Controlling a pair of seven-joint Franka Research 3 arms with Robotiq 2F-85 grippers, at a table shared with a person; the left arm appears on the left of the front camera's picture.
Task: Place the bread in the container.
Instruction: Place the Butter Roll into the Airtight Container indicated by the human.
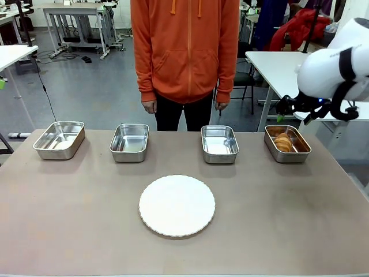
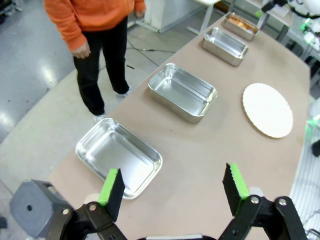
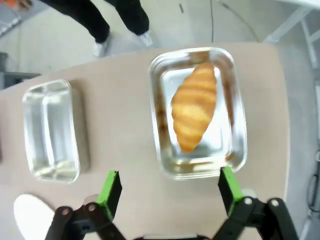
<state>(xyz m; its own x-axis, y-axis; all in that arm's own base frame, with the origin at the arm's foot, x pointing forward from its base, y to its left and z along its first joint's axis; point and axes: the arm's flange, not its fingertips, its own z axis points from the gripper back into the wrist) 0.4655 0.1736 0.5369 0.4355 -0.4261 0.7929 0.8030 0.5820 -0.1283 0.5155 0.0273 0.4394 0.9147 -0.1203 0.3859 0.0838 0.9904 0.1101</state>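
Bread [image 3: 194, 106] lay inside the container [image 3: 235, 145], the far-right pan of the row of four on the counter [image 1: 277, 219]. Its long axis ran along the pan's length, one tapered end toward the person's side, the other toward the robot's.

Right claw [image 3: 170, 189] hung above the pan's near rim with jaws spread wide and nothing between them; the bread sat straight ahead of it, just beyond the fingertips. How high it stood over the pan was hard to judge, probably well clear.

Left claw [image 2: 173, 187] was likewise released and empty, over the opposite end of the counter, well apart from the bread. White plate [image 1: 176, 205] lay bare mid-counter.

Judged the bread not yet grasped; the right arm was much the nearer and was moving in to grasp it.
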